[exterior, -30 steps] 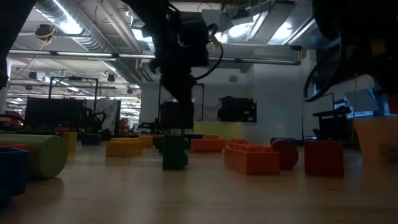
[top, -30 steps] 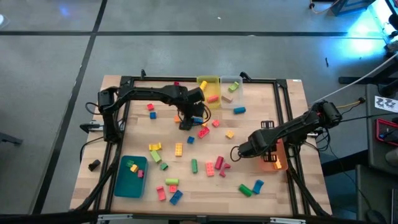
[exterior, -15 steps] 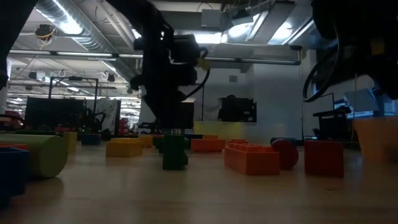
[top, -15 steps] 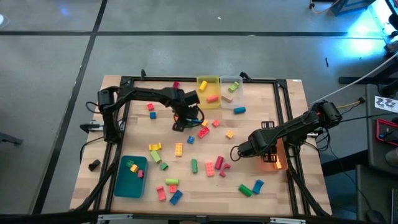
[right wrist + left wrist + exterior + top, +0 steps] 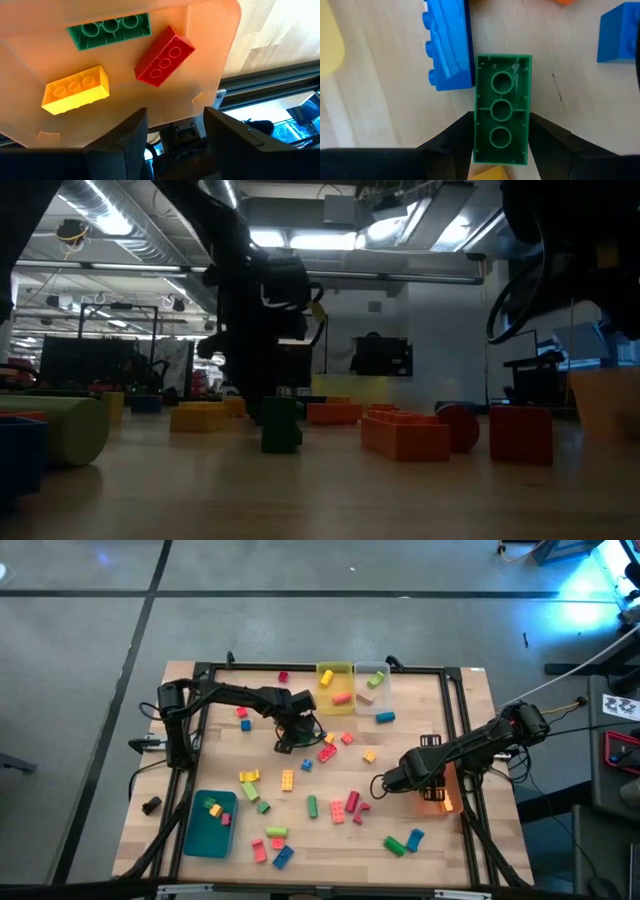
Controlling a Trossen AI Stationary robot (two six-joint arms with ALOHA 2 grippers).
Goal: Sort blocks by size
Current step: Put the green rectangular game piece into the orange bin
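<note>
Many blocks (image 5: 311, 805) lie unsorted on our bench (image 5: 220, 755); left fingers (image 5: 465, 132) pinch a green block (image 5: 501, 110), right fingers (image 5: 132, 132) spread above the orange bin (image 5: 210, 60) holding three.

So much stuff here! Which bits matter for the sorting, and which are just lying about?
Part of the job:
- loose blocks on the table
- green block in the left gripper
- three blocks in the orange bin under the right gripper

Just lying about:
- black object at the table edge
</note>
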